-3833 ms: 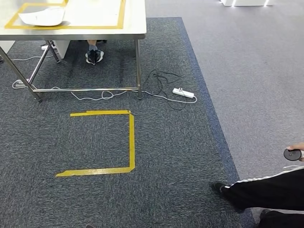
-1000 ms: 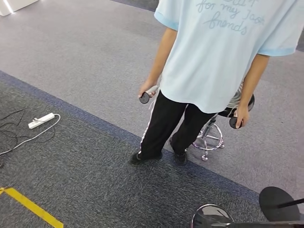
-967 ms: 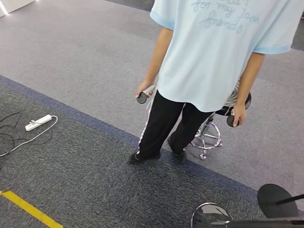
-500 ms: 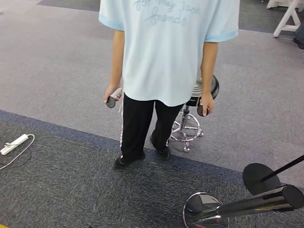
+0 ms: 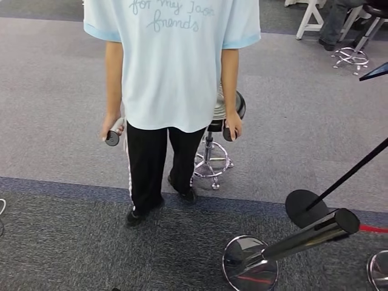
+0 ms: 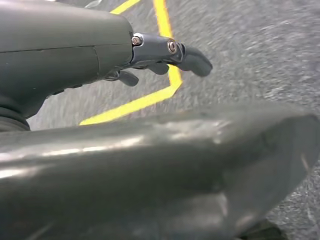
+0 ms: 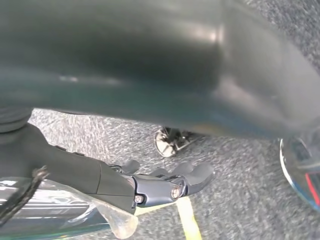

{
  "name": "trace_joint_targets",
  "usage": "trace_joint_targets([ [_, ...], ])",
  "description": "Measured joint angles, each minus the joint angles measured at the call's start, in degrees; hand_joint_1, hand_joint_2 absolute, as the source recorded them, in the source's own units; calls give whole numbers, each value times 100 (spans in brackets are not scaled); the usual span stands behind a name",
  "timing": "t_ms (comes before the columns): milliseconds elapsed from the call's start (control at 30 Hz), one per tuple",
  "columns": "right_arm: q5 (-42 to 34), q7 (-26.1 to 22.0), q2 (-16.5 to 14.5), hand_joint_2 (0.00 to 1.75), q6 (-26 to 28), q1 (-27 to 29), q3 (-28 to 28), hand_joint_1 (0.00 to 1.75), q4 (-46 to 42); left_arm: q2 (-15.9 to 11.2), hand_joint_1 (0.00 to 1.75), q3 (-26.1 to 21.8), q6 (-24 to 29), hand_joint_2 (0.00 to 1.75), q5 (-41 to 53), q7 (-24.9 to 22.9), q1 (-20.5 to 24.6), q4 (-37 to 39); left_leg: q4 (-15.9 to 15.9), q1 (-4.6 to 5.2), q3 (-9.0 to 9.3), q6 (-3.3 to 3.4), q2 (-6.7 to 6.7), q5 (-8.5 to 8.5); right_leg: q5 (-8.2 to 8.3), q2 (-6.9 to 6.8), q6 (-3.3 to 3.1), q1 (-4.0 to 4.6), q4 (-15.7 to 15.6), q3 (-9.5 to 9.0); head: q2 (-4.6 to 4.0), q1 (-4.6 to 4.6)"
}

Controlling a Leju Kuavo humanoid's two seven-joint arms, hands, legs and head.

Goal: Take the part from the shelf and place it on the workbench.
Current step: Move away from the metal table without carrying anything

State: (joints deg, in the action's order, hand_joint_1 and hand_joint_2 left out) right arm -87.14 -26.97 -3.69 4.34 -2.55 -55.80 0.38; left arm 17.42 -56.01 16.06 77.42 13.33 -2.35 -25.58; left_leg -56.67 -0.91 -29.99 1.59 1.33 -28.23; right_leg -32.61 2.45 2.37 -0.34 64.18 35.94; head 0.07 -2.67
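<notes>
1. In the head view a person (image 5: 171, 73) in a pale blue T-shirt and black trousers stands with feet at the border where the dark carpet (image 5: 91, 248) meets the lighter grey floor (image 5: 54, 97), holding a dark round controller (image 5: 113, 138) in one hand and another (image 5: 227, 133) in the other.
2. Just behind the person stands a black swivel stool (image 5: 215, 130) on a chrome ring base.
3. Near the right foreground a chrome barrier post (image 5: 316, 233) rises from a round mirrored base (image 5: 249, 264), with a black disc base (image 5: 305, 208) and thin dark pole just beyond.
4. A white table leg (image 5: 308, 15) and a second stool base (image 5: 350, 57) sit at the far right.
5. The left hand (image 6: 166, 55) hangs over grey carpet with yellow floor tape (image 6: 151, 100); its fingers are extended, slightly apart, holding nothing.
6. The right hand (image 7: 166, 182) likewise hangs with fingers stretched out and empty, yellow tape (image 7: 188, 220) beneath.
7. I cannot tell where the part lies.
</notes>
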Motion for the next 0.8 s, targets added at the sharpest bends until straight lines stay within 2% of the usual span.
trace_joint_targets([
  [33, 1, -5, 0, 0, 22, -10, -1, 0, 0, 0, 0, -9, 1, 0, 8, 1, -2, 2, 1, 9, -2, 9, -70, -2, -195, -129, 25, -7, 406, 206, 0, -10],
  [67, 1, -12, 0, 0, 49, -14, -3, 0, -1, 0, 0, -19, 2, 0, 16, 1, -3, 3, 0, 16, -7, 12, -136, -7, -315, -186, 46, -20, 732, 370, 0, -9],
  [100, 2, -19, 0, 0, 69, -12, -6, 0, -1, 0, 0, -27, 3, 0, 30, 1, -4, 3, 0, 20, -10, 11, -186, -10, -329, -208, 61, -33, 881, 438, 0, -9],
  [133, 2, -24, 0, 0, 83, -7, -9, 0, -1, 0, 0, -33, 4, 0, 43, 1, -3, 3, -1, 21, -8, 7, -222, -14, -234, -218, 70, -44, 797, 382, 0, -10],
  [167, 2, -32, 0, 0, 99, -3, -13, 0, -1, 0, 0, -35, 6, 0, 56, 1, -1, 3, -1, 20, -3, -1, -245, -19, -56, -231, 71, -52, 472, 194, 0, -10],
  [233, 2, -50, 0, 0, 144, -7, -36, 0, -1, 0, 0, -38, 21, 0, 89, -4, 1, 3, -4, 30, 23, -36, -264, -34, 266, -282, 47, -51, -384, -305, 0, -10],
  [267, 3, -66, 0, 0, 176, -14, -61, 0, -1, 0, 0, -42, 34, 0, 111, -8, 1, 3, -12, 43, 37, -56, -268, -51, 357, -297, 23, -45, -681, -478, 0, -4],
  [300, 5, -81, 0, 0, 209, -20, -95, 0, -1, -1, 0, -48, 48, 0, 138, -13, 1, 3, -22, 54, 48, -45, -270, -72, 390, -306, 9, -38, -824, -568, 0, 3],
  [400, 12, -112, 5, 0, 319, -18, -230, 0, 1, -4, 0, -88, 81, 0, 220, -26, 0, 3, -29, 55, 62, 25, -272, -63, 415, -290, -2, -16, -852, -612, 0, 18],
  [500, 11, -114, 17, 0, 373, 7, -339, 0, 2, -4, 0, -132, 107, 0, 248, -31, -2, 3, 10, 37, 73, -17, -271, -32, 413, -284, -43, 7, -849, -609, 0, 19],
  [667, 10, -109, 37, 0, 376, 10, -441, 0, 2, -4, 0, -163, 163, 0, 246, -44, -1, -8, 43, 12, 84, -140, -272, -27, 398, -282, -90, 28, -843, -605, 0, 16],
  [800, 7, -63, 66, 0, 371, 22, -525, 0, 2, -4, 0, -216, 232, 0, 158, -18, 1, -112, 44, 5, 84, -170, -272, -30, 396, -282, -98, 32, -840, -606, 0, 15],
])
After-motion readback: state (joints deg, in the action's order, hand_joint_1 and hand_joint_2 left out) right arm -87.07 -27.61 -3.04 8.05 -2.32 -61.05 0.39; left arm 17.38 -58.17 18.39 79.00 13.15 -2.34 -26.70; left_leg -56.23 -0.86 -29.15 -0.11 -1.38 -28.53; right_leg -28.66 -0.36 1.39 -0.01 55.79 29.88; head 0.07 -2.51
